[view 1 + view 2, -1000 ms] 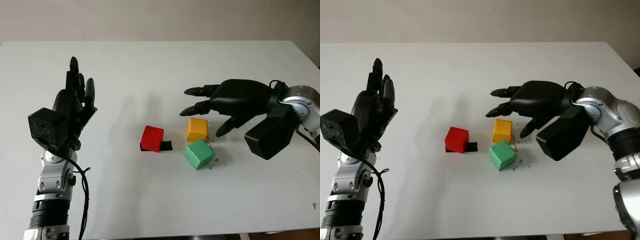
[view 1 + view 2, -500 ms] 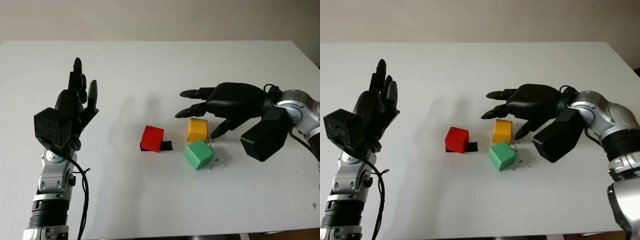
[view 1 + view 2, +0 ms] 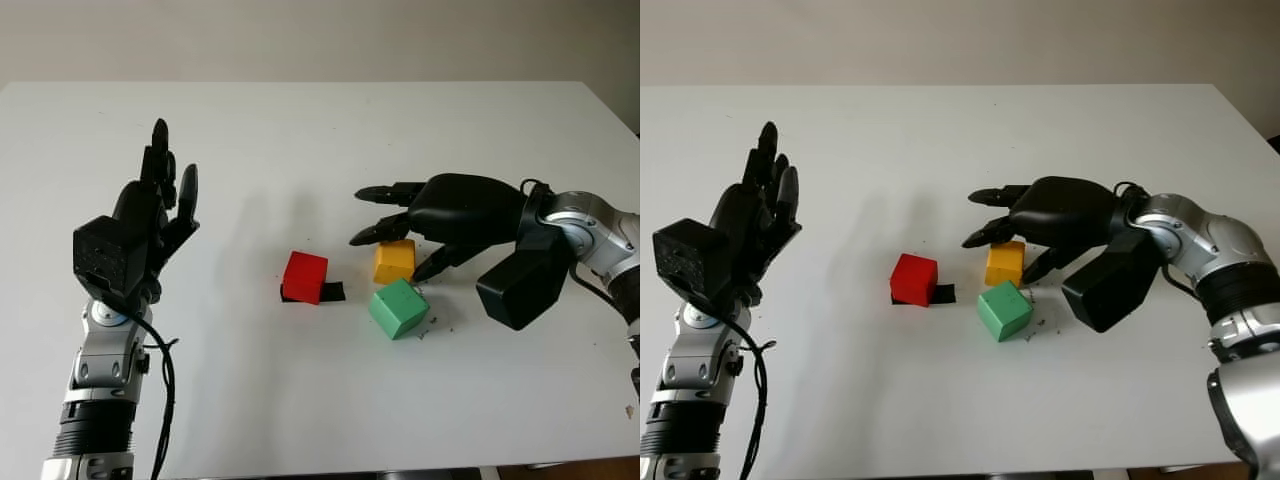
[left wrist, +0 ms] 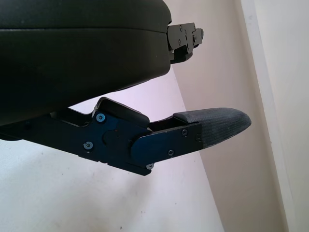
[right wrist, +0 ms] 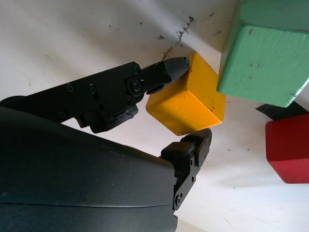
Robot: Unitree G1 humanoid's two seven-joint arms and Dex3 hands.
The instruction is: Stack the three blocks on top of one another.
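Note:
The yellow block (image 3: pixel 394 260) stands on the white table (image 3: pixel 300 400), with the green block (image 3: pixel 398 308) just in front of it and the red block (image 3: pixel 305 276) to its left. My right hand (image 3: pixel 388 254) is open and low over the yellow block, straddling it. In the right wrist view the thumb tip (image 5: pixel 176 64) touches one top edge of the yellow block (image 5: pixel 188 104) and another finger (image 5: pixel 195 147) sits by the opposite side. My left hand (image 3: pixel 150 215) is open, raised above the table's left side.
A small black patch (image 3: pixel 333 292) lies on the table under and beside the red block. Dark specks (image 3: pixel 440 322) are scattered around the green and yellow blocks. The table's far edge meets a pale wall (image 3: pixel 300 40).
My right hand has come down and leftward, closing in around the yellow block. My left hand has drifted slightly right. The blocks have not moved.

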